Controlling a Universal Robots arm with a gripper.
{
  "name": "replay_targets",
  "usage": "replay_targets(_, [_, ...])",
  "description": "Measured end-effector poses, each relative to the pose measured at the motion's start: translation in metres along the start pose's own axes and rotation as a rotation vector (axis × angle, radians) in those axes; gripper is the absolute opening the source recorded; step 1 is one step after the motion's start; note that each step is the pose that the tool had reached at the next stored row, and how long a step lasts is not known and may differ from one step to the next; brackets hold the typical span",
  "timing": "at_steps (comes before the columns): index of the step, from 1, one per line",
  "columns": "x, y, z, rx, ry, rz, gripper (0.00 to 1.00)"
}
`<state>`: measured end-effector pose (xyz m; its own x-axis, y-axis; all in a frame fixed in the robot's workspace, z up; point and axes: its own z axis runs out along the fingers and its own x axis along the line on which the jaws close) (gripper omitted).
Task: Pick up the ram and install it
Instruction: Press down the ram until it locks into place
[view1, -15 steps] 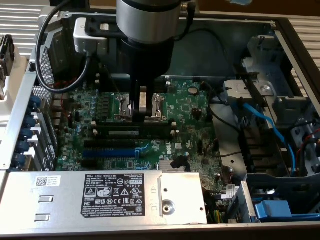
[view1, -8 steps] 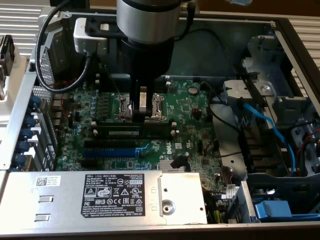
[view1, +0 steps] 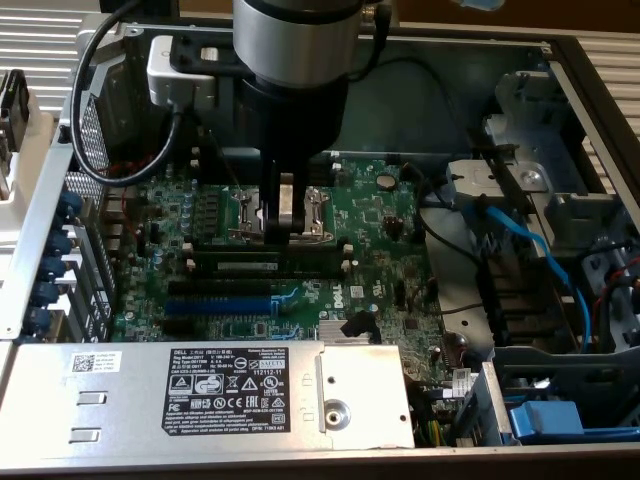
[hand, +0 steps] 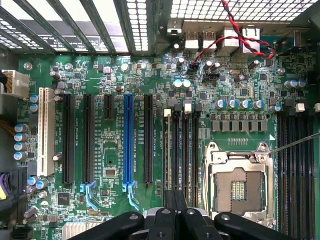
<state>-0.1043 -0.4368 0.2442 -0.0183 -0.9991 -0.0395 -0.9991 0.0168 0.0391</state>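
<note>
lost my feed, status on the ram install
gripper shut, low over the memory slots. ram lying along a black slot right by the gripper, grip on it not discernible. nothing lying across the slots.

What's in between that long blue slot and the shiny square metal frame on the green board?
In the wrist view, between the blue slot and the metal frame stand one long black slot and a row of narrow black slots.

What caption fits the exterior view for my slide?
Robot arm's shut gripper low over the ram in the memory slots of a green motherboard inside an open computer case.
</note>
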Motion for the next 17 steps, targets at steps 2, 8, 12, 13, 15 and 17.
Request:
replay_targets(2, [0.0000,0.0000,0.0000,0.0001,0.0000,0.002,0.10])
replay_targets(8, [0.0000,0.0000,0.0000,0.0034,-0.0034,0.089,0.10])
replay_targets(12, [0.0000,0.0000,0.0000,0.0045,-0.0071,0.189,0.10])
replay_targets(13, [0.0000,0.0001,0.0000,0.0039,-0.0079,0.211,0.10])
replay_targets(15, [0.0000,0.0000,0.0000,0.0030,-0.0086,0.232,0.10])
replay_targets(17, [0.0000,0.0000,0.0000,0.0011,-0.0095,0.264,0.10])
